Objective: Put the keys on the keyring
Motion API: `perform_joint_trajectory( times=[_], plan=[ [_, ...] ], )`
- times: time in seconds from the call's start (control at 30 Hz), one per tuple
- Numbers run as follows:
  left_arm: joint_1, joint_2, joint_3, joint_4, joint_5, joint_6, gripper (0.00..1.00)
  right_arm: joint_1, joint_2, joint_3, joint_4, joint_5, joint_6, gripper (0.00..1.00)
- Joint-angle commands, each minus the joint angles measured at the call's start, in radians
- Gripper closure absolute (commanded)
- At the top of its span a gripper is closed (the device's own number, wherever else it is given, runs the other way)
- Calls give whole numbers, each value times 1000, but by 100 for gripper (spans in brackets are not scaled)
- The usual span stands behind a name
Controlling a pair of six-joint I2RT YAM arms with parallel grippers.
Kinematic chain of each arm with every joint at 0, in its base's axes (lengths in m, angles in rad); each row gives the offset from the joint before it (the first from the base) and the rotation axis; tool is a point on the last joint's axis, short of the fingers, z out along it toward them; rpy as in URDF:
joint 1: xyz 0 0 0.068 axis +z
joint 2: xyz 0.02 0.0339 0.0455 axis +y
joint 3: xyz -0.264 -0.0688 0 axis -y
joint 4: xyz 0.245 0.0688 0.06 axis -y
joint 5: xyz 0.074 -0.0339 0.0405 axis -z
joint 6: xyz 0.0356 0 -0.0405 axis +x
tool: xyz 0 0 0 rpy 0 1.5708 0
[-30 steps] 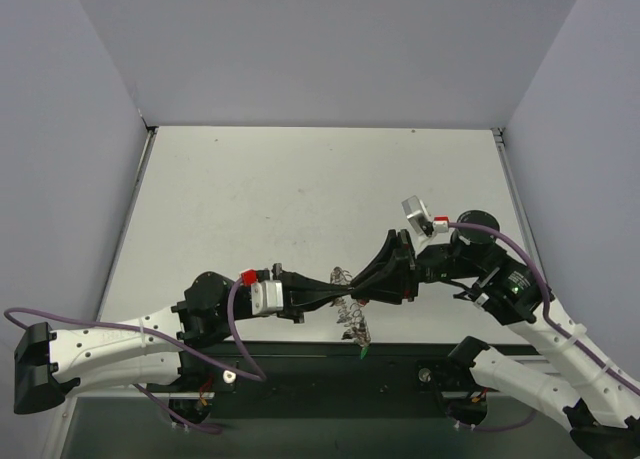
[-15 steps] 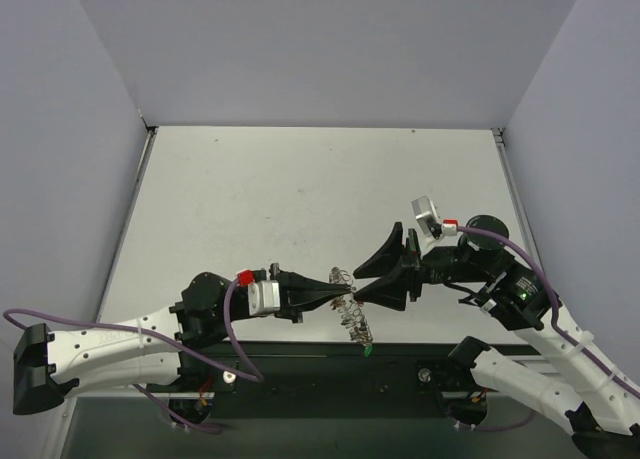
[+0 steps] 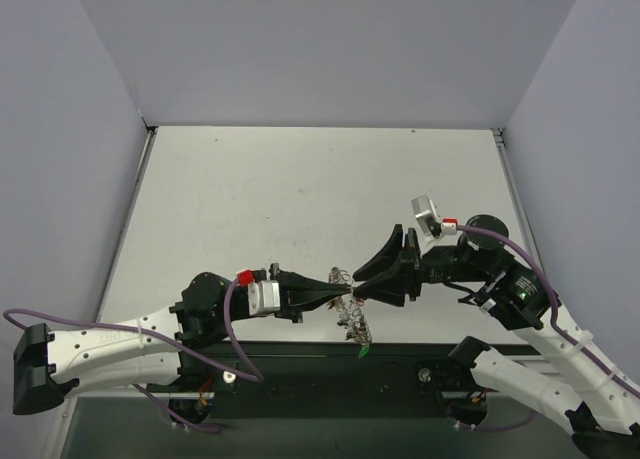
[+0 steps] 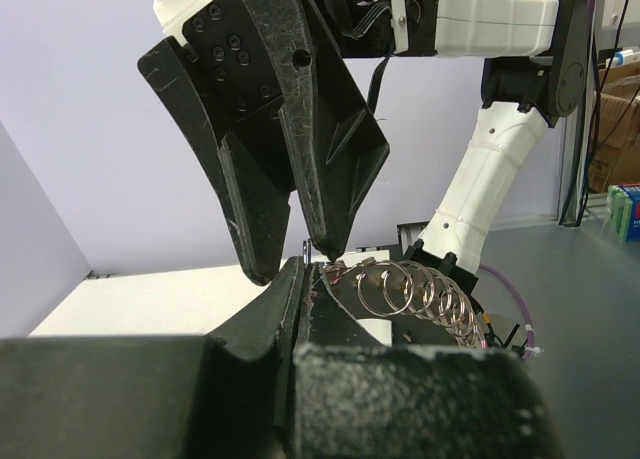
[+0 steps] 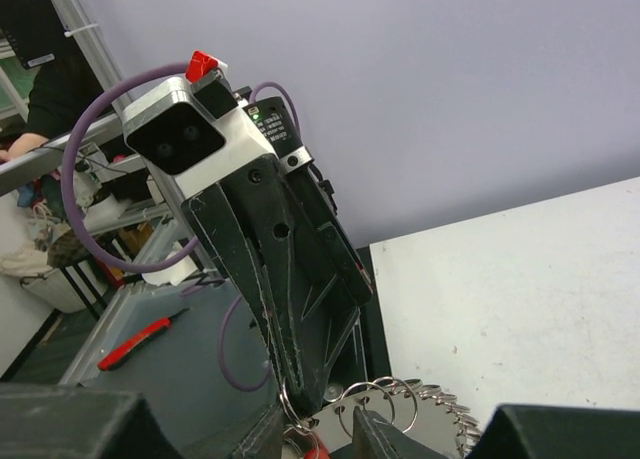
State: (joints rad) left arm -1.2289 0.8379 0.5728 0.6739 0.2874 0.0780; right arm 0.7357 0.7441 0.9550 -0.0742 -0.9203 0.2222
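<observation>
The keyring [image 4: 425, 291], a silvery string of many small wire loops, is pinched at one end by my left gripper [image 4: 301, 279], which is shut on it. In the top view the keyring [image 3: 352, 317] hangs from the left gripper [image 3: 349, 296] above the table's near edge, with a green key [image 3: 363, 351] dangling at its bottom. My right gripper [image 4: 293, 262] comes from the opposite side, jaws apart and straddling the left fingertips. In the right wrist view the right gripper [image 5: 320, 435] brackets a small loop and a red key [image 5: 316, 449] at the keyring [image 5: 420, 419].
Both arms meet near the table's [image 3: 300, 199] front edge, over the white table top. Grey walls close in the table on three sides. The left gripper's body [image 5: 280, 279] fills the middle of the right wrist view.
My right gripper barely moved and stayed at the keyring, its jaws spreading, then narrowing a little. The left gripper stayed still, holding the ring.
</observation>
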Motion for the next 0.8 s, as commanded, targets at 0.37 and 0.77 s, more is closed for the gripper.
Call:
perform_joint_trajectory(
  times=[0.37,0.77],
  plan=[
    [-1,-14,25,82,-4,-17,100,5,26,-7,102,-20,20,72],
    [-1,-5,32,76,1,-17,100,5,29,-10,105,-15,23,100]
  ],
)
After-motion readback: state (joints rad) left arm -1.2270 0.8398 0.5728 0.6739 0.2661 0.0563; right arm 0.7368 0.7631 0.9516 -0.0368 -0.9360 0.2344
